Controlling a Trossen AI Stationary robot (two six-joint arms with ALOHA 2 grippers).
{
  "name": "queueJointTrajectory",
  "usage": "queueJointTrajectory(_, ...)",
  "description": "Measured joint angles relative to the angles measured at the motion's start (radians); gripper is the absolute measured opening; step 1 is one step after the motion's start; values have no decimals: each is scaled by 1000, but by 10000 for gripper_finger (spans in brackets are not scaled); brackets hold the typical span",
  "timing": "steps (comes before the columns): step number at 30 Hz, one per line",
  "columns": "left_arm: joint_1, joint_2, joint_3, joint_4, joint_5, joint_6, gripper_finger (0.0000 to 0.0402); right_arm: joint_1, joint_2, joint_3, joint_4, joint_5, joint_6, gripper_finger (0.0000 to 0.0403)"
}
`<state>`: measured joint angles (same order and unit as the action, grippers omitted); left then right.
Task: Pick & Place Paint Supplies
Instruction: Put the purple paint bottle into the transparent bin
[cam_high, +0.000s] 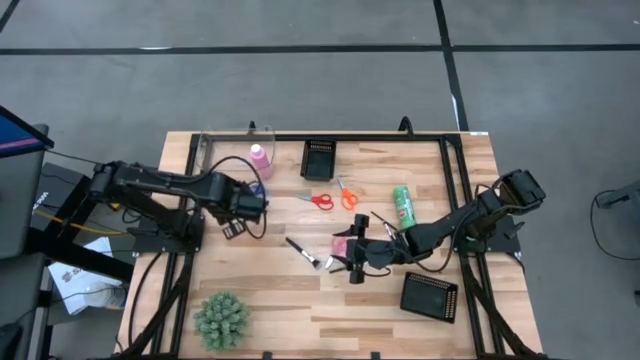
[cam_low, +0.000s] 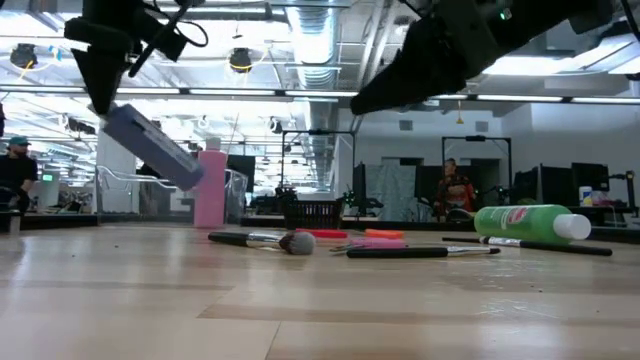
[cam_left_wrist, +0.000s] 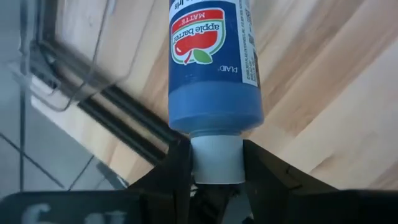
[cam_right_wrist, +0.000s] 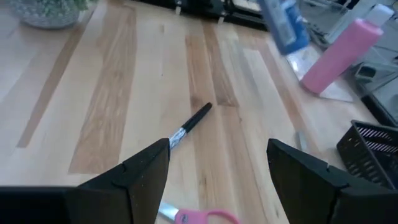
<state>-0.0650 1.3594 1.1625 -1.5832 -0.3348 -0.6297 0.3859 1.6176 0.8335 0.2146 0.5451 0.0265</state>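
Status: left end effector (cam_left_wrist: 214, 186) is pinching the blue bottle (cam_left_wrist: 211, 62) by its white cap, carried tilted above the surface (cam_high: 270, 290) on the left side, just beside the clear bin (cam_high: 236, 140) at the far left. Left wrist view shows both fingers clamped on the cap.

Pink bottle (cam_high: 260, 160) stands upright at the clear bin; can't tell from the high view whether it's inside or against the wall. By my read that's one bottle placed, blue about to follow.

Right end effector (cam_high: 354, 262) hangs well above mid-surface, fingers spread, holding nothing. Pink scissors (cam_right_wrist: 199, 216) and a brush (cam_right_wrist: 189, 127) lie just ahead of it.

Left to move, judging by what lies loose:
- green bottle (cam_high: 402, 207) on its side, right of centre
- orange scissors (cam_high: 347, 194) and red scissors (cam_high: 318, 199), far centre
- pink scissors, brushes near centre

Containers:
- black mesh tray (cam_high: 319, 158) far centre: nothing visible in it
- second mesh tray (cam_high: 429, 295) near right: looks bare too

Roughly a quarter done at best.
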Motion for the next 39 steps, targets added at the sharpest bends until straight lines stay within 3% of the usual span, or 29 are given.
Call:
queueJointTrajectory(11, 154, 8, 61, 16, -2, 122, 107, 23, 0, -4, 7, -37, 11, 258)
queueJointTrajectory(16, 159, -19, 116, 46, 60, 180, 107, 39, 0, -4, 6, -61, 26, 258)
queueJointTrajectory(20, 154, -81, 121, 221, 136, 212, 107, 46, 0, -4, 5, -61, 38, 258)
queueJointTrajectory(25, 155, -194, 110, 442, 160, 215, 107, 52, 0, -3, -2, -69, 56, 258)
queueJointTrajectory(33, 202, -220, 29, 292, 187, 177, 107, 57, 0, -4, 7, -71, 58, 258)
queueJointTrajectory(39, 182, -108, -10, 266, 239, 205, 107, 3, 3, -4, 107, -54, -24, 258)
